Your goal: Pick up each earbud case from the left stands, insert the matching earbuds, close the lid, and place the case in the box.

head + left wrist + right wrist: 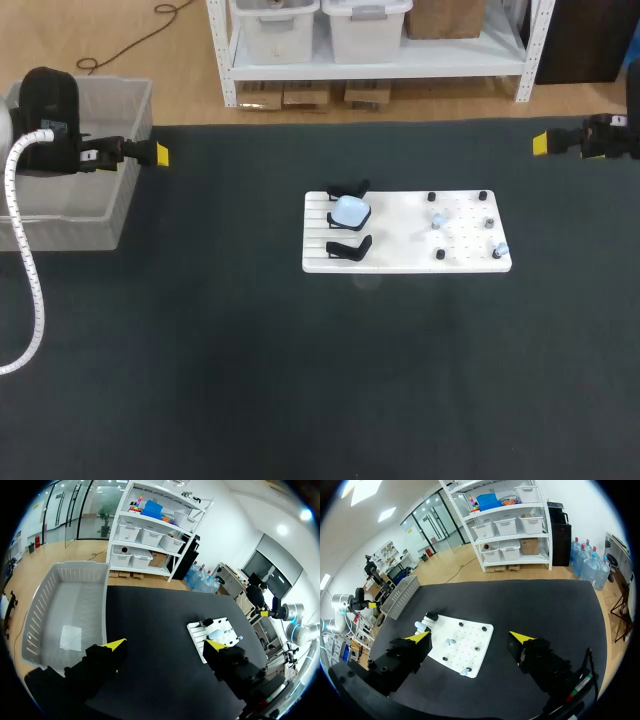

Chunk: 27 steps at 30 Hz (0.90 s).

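On the dark worktop [200, 350], a pale blue earbud case [350, 210] sat between two black stands [348, 249] at the left end of a white board [400, 232], with earbuds [438, 220] on its right end. The grey box [95, 215] stood at the worktop's left edge. Near it the left gripper [165, 645], and far right the right gripper [470, 637], hung released and empty.

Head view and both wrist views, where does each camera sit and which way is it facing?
Head view: fixed above and behind, looking down on the table; left hand by the grey box, right hand at the opposite side.
Left wrist view: on the left wrist, looking past its open hand over the table, box beside it.
Right wrist view: on the right wrist, looking past its open hand toward the white board.
Shared: all three show the board with the pale blue case.
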Available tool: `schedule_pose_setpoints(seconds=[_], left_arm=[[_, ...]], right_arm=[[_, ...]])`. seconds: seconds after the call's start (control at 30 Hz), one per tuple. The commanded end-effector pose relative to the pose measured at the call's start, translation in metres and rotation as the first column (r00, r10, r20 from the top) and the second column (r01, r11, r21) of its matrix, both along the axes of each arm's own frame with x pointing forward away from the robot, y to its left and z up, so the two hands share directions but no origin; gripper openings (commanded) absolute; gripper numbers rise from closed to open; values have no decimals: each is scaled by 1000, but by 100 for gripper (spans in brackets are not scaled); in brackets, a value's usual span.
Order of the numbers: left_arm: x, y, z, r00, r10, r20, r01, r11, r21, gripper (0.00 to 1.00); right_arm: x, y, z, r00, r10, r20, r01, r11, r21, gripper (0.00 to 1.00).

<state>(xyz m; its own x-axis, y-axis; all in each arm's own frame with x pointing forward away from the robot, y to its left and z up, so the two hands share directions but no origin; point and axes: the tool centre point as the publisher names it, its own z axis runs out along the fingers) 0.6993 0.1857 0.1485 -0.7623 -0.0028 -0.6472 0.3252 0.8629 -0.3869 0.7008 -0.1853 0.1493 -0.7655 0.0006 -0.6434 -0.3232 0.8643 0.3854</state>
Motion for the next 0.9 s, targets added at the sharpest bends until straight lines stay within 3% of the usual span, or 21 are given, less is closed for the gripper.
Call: schedule_pose_setpoints(seconds=[0.03,0.77,0.9], left_arm=[[0,-1,1,1000,3,-5,-2,1000,5,100],[0,-1,1,1000,3,-5,-2,1000,5,100],[-1,-5,5,998,-59,37,60,998,-21,100]], right_arm=[[0,0,0,1000,0,0,0,1000,0,100],[0,0,0,1000,0,0,0,1000,0,100],[0,0,0,1000,0,0,0,1000,0,100]])
